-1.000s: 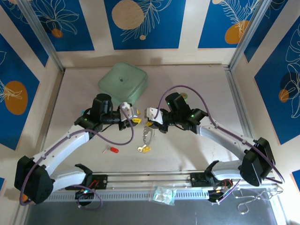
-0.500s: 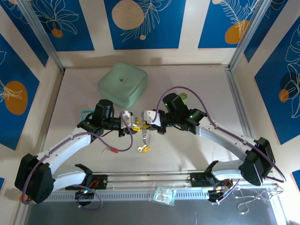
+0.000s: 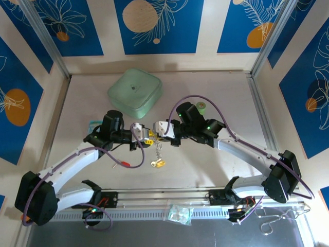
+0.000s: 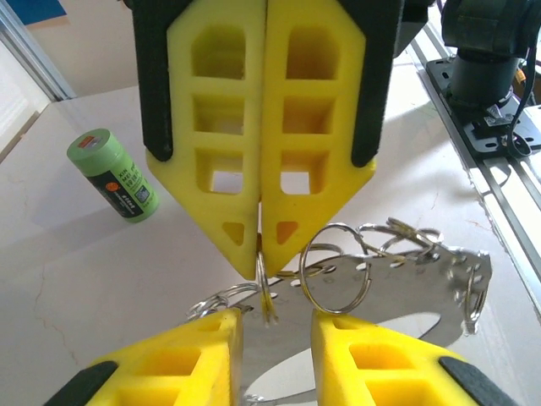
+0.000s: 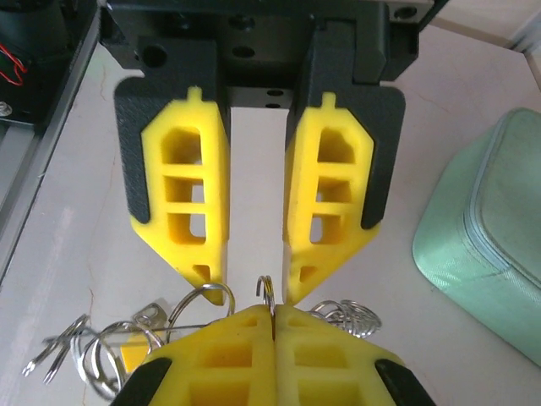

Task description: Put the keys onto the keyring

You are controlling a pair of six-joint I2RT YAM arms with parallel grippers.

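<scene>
Basically, right gripper (image 5: pixel 272 315) pinches the keyring (image 3: pixel 159 151) at frame centre, left gripper (image 5: pixel 254 283) spread by it; best closing squarely, slowly.

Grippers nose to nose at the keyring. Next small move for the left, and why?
Probably close the left gripper on the keyring. The right gripper is shut on one loop of it, and that loop stands edge-on in the gap between the left's open fingers, so a second grip looks lined up.
</scene>
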